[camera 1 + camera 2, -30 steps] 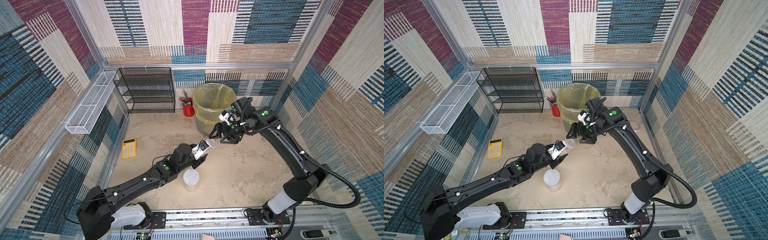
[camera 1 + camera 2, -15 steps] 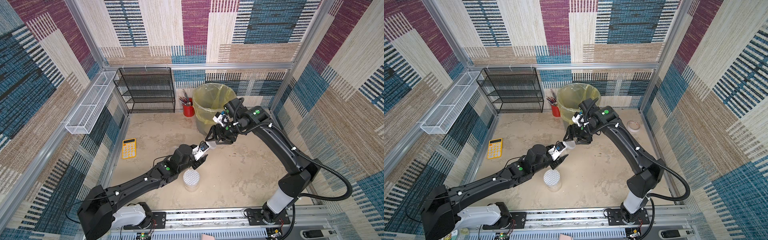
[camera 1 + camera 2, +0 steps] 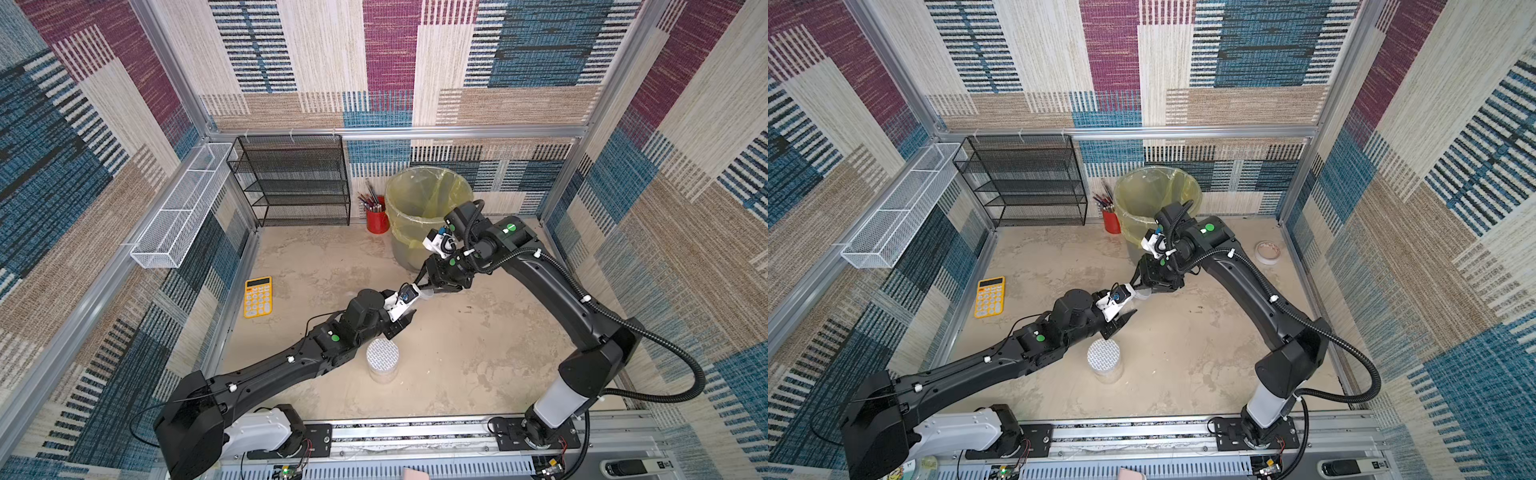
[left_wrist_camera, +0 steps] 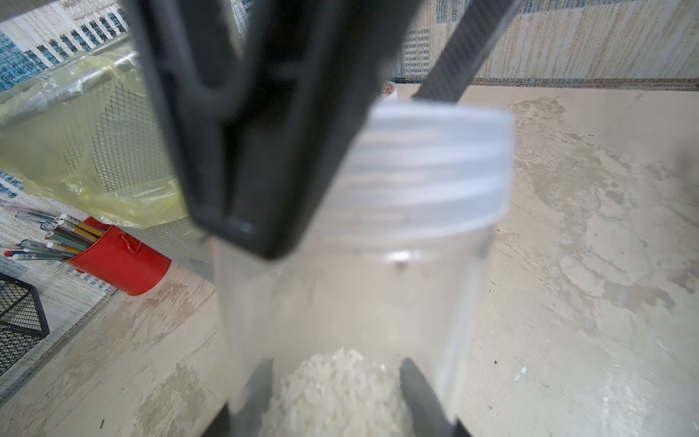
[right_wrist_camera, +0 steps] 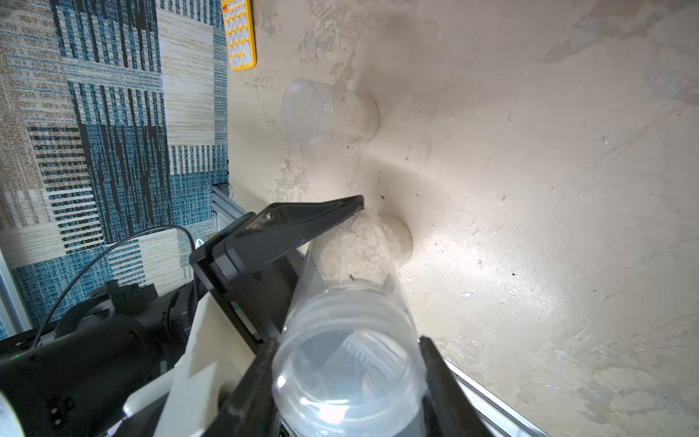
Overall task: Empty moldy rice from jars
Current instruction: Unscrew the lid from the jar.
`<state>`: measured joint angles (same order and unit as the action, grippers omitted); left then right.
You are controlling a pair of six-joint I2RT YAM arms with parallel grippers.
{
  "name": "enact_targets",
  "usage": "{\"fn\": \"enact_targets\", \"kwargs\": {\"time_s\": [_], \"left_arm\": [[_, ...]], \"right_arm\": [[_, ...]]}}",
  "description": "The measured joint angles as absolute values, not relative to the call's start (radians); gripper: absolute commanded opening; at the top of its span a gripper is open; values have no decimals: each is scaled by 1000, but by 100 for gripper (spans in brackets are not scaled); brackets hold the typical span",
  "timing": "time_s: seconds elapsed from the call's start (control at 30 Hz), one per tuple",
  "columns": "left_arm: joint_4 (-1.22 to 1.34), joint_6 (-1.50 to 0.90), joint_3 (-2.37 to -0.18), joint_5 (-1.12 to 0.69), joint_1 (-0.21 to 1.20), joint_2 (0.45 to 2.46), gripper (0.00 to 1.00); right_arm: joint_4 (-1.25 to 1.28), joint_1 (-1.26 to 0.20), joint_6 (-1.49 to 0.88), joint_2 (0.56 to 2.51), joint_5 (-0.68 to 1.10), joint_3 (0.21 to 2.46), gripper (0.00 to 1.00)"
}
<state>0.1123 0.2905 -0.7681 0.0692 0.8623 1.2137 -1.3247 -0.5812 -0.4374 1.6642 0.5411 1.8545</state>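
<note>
My left gripper is shut on the base of a small clear jar, holding it tilted above the table. The moldy rice is a pale heap at the bottom of it. Its clear lid sits between the fingers of my right gripper, which touch it on both sides; in both top views the right gripper meets the jar from the bin side. A jar with a white grid lid stands in front of the left arm. An open jar of rice stands near the calculator, seen only in the right wrist view.
A mesh bin with a yellow bag stands at the back, with a red pencil cup beside it. A black mesh shelf and a white wire basket are at the back left. A yellow calculator lies at the left, and a tape roll at the right.
My right gripper has come down and left from beside the bin to the jar and has closed round its lid. The left arm has held the jar almost still.
</note>
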Motion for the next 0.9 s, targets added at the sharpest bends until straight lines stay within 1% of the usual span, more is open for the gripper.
{"fn": "enact_targets", "kwargs": {"time_s": [0.1,0.3,0.57,0.63,0.7,0.8,0.9], "left_arm": [[113,288,-756,48,860,1194,14],[91,285,-744,-10,851,1156,14],[110,242,-744,-35,844,1148,12],[118,237,-746,-37,844,1145,12],[115,236,-750,-44,844,1145,11],[110,229,-754,-51,844,1145,11],[96,226,-757,-58,840,1144,9]], "right_arm": [[-1310,-582,-416,1647,547,1834,33],[-1248,-583,-344,1594,569,1762,34],[-1253,-583,-267,1615,560,1819,31],[-1251,-583,-253,1612,557,1824,32],[-1239,-583,-239,1602,557,1811,38],[-1198,-582,-208,1578,561,1774,39],[-1159,-582,-163,1562,570,1740,38]]}}
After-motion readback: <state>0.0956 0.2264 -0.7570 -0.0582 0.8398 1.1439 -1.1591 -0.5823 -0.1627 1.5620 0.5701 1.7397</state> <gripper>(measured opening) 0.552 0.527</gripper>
